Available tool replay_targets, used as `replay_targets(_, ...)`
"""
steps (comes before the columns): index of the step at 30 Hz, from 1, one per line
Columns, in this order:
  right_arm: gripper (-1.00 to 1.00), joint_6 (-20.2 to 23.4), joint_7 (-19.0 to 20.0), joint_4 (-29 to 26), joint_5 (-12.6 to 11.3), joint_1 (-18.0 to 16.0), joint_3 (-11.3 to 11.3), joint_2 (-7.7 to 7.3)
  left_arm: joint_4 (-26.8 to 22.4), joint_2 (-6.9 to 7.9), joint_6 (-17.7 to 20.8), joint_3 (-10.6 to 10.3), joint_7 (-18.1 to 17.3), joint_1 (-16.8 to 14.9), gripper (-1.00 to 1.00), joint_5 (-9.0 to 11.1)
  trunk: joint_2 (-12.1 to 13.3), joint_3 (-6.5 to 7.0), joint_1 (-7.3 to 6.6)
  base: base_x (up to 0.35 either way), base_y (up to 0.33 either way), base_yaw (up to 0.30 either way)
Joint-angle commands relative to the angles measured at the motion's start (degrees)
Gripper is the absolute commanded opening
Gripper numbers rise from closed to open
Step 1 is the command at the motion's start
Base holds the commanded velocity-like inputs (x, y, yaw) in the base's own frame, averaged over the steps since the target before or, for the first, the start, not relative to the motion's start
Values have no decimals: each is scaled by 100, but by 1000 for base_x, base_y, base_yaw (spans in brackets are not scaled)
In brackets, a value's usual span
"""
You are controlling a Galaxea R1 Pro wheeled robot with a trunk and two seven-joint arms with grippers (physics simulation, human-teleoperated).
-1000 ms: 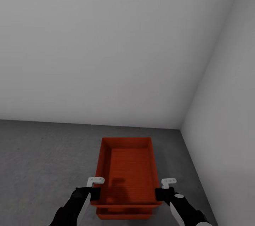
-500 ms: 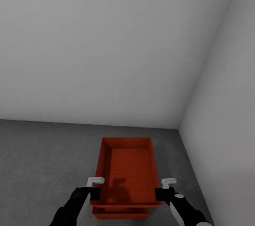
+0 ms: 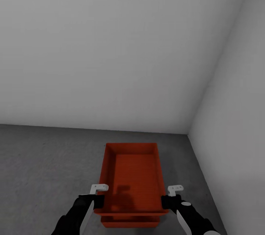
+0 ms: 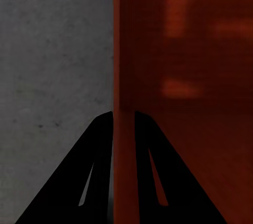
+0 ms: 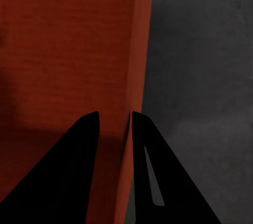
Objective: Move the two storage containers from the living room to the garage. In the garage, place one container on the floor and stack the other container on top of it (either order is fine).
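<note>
no text, label, brand, number or sign can be read on anything here.

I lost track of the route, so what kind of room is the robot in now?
Probably a garage or bare utility room: plain pale grey walls meeting in a corner, a dark grey concrete floor, and no furniture in view.

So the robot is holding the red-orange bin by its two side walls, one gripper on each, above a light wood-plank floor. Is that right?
Not quite. The floor is dark grey mottled concrete, not wood planks, as the head view shows. The rest holds: the left gripper and the right gripper each pinch a side wall of the red-orange rectangular bin, with a second red-orange bin showing just beneath it.
</note>
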Motion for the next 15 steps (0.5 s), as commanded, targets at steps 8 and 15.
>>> replay_targets(8,-100,36,16,9,-43,5,154,163,-14,-52,-429,-8,13,-4,-100,89,-2,-5,-1,0,4,0)
replay_targets(15,-100,36,16,9,-43,5,154,163,-14,-52,-428,-10,13,-5,-100,92,-2,-5,-1,0,0,0)
